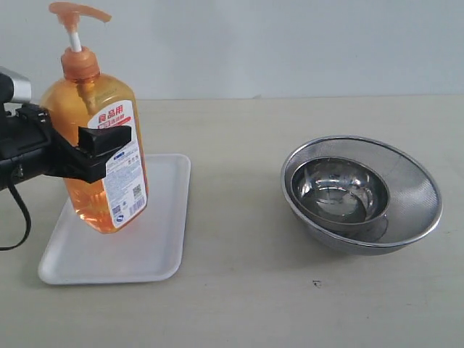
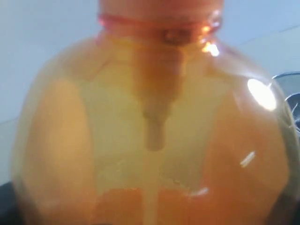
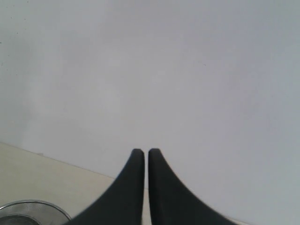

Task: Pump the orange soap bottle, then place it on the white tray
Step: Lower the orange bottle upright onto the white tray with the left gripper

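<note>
The orange soap bottle (image 1: 81,109) is held over the white tray (image 1: 156,239), leaning a little, with its pump head (image 1: 76,12) raised on the white stem. My left gripper (image 1: 101,141) comes in from the left and is shut on the bottle's middle, one black finger across the label. Whether the bottle's base touches the tray I cannot tell. The left wrist view is filled by the bottle's translucent shoulder (image 2: 154,117). My right gripper (image 3: 142,151) is shut on nothing, faces a pale wall, and is out of the exterior view.
On the right of the table a steel bowl (image 1: 337,192) sits inside a wider mesh strainer bowl (image 1: 417,192). Its rim (image 3: 33,208) shows at the edge of the right wrist view. Bare tabletop lies between the tray and the bowls.
</note>
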Robot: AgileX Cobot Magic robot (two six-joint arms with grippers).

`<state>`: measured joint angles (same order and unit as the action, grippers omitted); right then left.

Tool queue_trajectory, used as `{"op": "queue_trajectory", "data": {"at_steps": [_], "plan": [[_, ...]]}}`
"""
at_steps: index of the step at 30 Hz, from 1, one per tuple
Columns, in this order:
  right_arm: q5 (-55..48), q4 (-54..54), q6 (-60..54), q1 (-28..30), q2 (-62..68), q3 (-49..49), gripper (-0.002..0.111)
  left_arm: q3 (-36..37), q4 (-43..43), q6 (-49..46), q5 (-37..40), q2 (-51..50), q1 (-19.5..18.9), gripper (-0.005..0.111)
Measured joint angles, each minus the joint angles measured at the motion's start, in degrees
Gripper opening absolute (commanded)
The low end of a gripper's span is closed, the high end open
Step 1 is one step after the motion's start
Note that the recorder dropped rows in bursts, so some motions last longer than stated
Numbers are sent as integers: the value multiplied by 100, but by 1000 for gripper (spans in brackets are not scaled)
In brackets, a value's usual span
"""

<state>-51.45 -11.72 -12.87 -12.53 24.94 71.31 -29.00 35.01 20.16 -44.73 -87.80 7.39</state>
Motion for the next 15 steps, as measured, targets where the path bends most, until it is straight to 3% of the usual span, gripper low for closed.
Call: {"op": "queue_trajectory", "data": {"at_steps": [5, 15], "plan": [[0, 0, 0, 0, 0, 0, 0, 0, 0, -268, -859, -558, -23, 5], [9, 0, 0, 0, 0, 0, 0, 0, -521, -668, -929, -949, -23, 5]]}}
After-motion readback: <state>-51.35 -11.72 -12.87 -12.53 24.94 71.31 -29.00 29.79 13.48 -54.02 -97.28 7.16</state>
